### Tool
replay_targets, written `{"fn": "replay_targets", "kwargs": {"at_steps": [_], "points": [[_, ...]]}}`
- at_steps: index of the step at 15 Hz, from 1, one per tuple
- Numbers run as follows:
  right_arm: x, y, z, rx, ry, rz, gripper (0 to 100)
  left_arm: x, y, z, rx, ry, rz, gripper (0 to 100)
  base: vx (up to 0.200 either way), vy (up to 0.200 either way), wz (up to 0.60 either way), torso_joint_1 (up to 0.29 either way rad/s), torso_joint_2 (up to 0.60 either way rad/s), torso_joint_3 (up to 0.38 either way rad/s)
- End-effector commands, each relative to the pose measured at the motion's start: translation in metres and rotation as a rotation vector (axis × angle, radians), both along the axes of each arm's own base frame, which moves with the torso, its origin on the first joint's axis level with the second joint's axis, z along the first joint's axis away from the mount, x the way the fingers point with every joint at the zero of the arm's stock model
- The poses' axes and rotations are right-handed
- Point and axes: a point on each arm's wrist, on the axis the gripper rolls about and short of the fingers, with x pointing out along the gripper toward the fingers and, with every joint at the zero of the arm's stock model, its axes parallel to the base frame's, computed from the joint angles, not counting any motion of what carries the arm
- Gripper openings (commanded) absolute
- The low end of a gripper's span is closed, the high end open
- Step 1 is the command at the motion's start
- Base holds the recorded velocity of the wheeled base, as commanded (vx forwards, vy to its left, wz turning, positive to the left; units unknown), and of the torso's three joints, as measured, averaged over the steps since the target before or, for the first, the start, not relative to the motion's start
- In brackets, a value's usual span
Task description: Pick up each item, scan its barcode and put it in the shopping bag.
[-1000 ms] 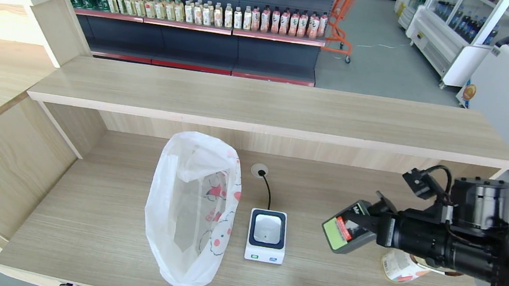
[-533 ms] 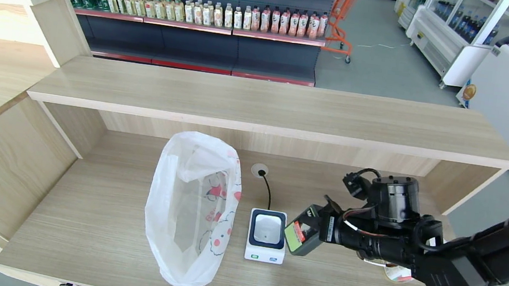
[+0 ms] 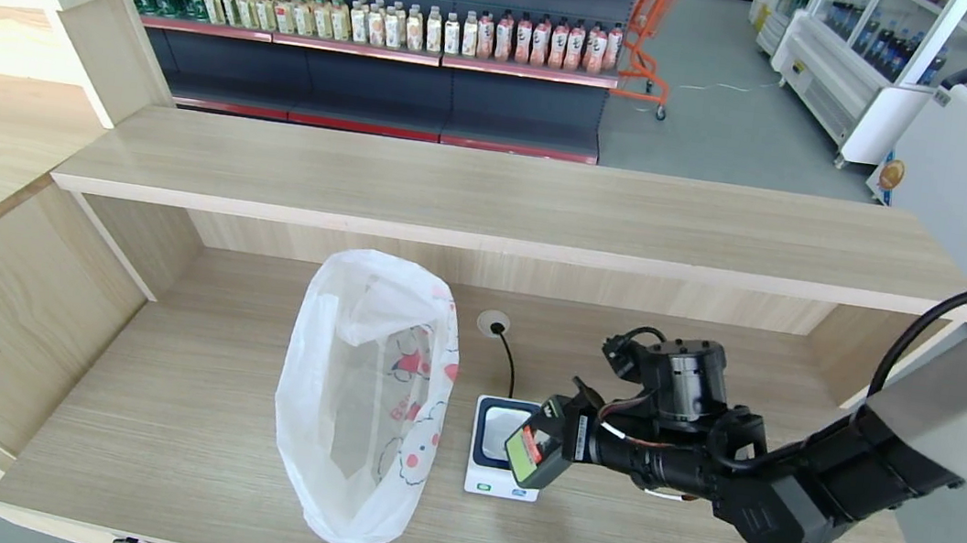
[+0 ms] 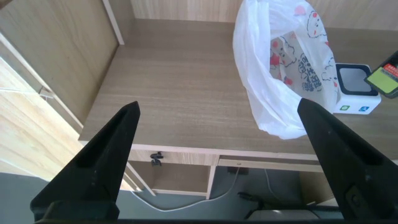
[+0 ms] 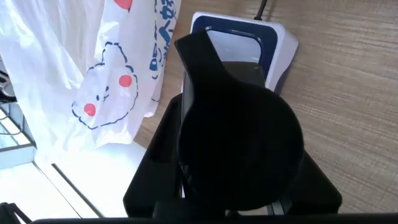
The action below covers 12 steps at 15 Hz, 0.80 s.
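Note:
My right gripper (image 3: 563,438) is shut on a small dark box (image 3: 533,449) with a green and red face, holding it tilted just above the right part of the white barcode scanner (image 3: 495,474). In the right wrist view the dark box (image 5: 236,143) covers much of the scanner (image 5: 277,46). The white shopping bag (image 3: 363,386) with cartoon print stands open left of the scanner. My left gripper (image 4: 217,109) hangs open and empty above the counter's near left edge, apart from the bag (image 4: 280,68), the scanner (image 4: 356,87) and the box (image 4: 385,78).
The scanner's cable (image 3: 509,362) runs back to a round hole (image 3: 493,322) in the wooden counter (image 3: 179,419). A raised shelf (image 3: 511,201) borders the back and a side wall (image 3: 8,315) the left. Bare counter lies left of the bag.
My right arm has swung left across the counter with the box, from the right side to just over the scanner. The arm now hides the cup that lay at the right.

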Motion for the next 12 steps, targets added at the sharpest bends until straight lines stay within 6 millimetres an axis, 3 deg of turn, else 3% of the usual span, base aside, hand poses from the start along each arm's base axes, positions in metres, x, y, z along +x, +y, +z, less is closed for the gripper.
{"fn": "replay_targets", "kwargs": {"at_steps": [1,5,9,12], "points": [[0.003,0.008,-0.008,-0.009,0.007,0.008,0,0.000,0.000,0.000,0.000,-0.001,0.000,100,0.000,0.000,0.00,0.000,0.00,0.000],[0.010,0.023,-0.013,-0.026,-0.019,-0.008,0,0.000,0.000,0.000,0.000,-0.001,0.000,100,0.000,0.000,0.00,0.000,0.00,0.000],[0.011,0.025,-0.022,-0.041,-0.030,-0.031,0,0.000,0.000,0.000,0.000,-0.001,0.000,100,0.000,0.000,0.00,0.000,0.00,0.000],[0.009,0.024,-0.010,-0.017,-0.052,-0.034,0,0.000,0.000,0.000,0.000,-0.001,0.000,100,0.000,0.000,0.00,0.000,0.00,0.000]]}}
